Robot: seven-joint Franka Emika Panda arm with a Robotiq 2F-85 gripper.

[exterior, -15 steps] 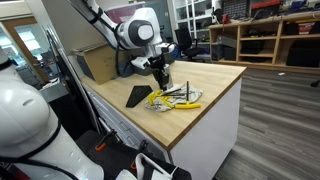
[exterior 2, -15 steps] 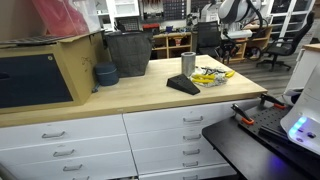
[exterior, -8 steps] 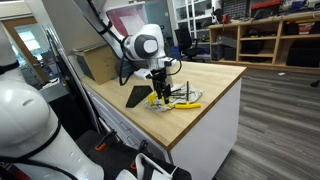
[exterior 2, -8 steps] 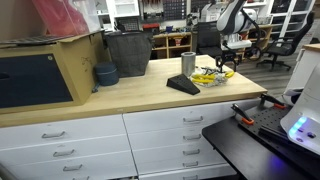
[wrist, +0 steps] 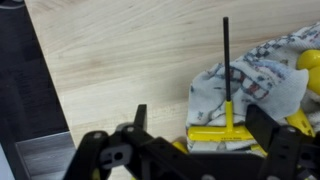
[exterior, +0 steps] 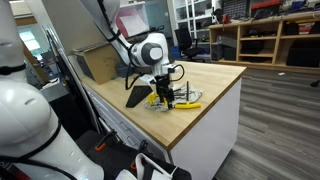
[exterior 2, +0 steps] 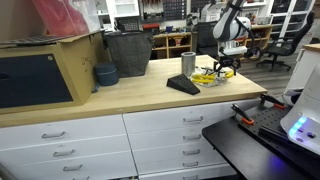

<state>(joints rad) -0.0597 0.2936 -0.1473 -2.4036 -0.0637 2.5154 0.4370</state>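
A yellow T-handle hex key lies on a patterned cloth, its black shaft pointing away toward the top of the wrist view. My gripper hangs low over it with its jaws wide open; the yellow handle sits in the gap between the black fingers, which do not grip it. In both exterior views the gripper stands over the pile of yellow-handled tools on the wooden counter.
A flat black object lies beside the tools, with a metal cup behind it. Further along the counter are a blue bowl, a dark basket and a cardboard box. The counter's edge is close by.
The gripper has come down over the yellow tools and its jaws have spread from nearly shut to wide open.
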